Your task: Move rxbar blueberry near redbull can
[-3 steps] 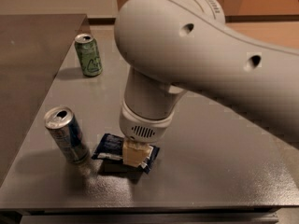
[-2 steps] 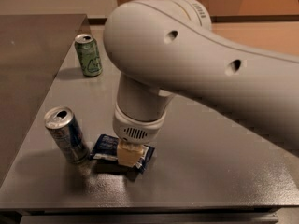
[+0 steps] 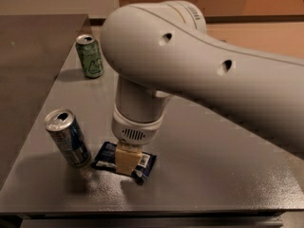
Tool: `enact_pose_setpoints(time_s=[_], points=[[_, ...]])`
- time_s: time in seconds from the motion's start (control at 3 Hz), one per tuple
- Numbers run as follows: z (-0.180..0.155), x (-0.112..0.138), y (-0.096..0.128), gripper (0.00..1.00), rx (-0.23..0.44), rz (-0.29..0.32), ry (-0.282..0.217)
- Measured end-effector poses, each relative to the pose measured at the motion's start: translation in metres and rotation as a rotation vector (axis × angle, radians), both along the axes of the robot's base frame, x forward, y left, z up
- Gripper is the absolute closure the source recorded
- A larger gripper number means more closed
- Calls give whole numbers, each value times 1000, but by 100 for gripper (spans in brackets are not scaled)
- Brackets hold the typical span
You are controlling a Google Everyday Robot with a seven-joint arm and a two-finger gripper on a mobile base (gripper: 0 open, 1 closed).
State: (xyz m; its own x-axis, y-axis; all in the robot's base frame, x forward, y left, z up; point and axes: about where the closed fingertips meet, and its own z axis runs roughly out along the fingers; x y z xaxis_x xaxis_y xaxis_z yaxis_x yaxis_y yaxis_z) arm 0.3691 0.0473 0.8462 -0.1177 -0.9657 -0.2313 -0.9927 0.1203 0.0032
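The rxbar blueberry (image 3: 105,156), a flat dark navy wrapper with white patches, lies on the grey table (image 3: 213,175) near its front left. My gripper (image 3: 127,160) comes straight down onto the bar's middle and is opening over it; the bar's two ends stick out on either side. The redbull can (image 3: 69,137), slim, silver and blue with an open top, stands tilted just left of the bar, about a finger's width from its left end. My large white arm (image 3: 190,65) fills the upper right of the view.
A green can (image 3: 90,56) stands upright at the far left of the table. The table's left edge (image 3: 42,122) runs close beside the redbull can, and the front edge (image 3: 152,212) lies just below the bar. A darker surface (image 3: 28,61) lies left of the table.
My gripper has shifted a little to the left. Both cans have stayed put.
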Motion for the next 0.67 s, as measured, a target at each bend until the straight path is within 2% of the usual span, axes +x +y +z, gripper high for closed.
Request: enact_pose_setpoints(time_s=[0.33, 0.67], points=[[1, -1, 1, 0, 0, 1, -3], [1, -1, 1, 0, 0, 1, -3]])
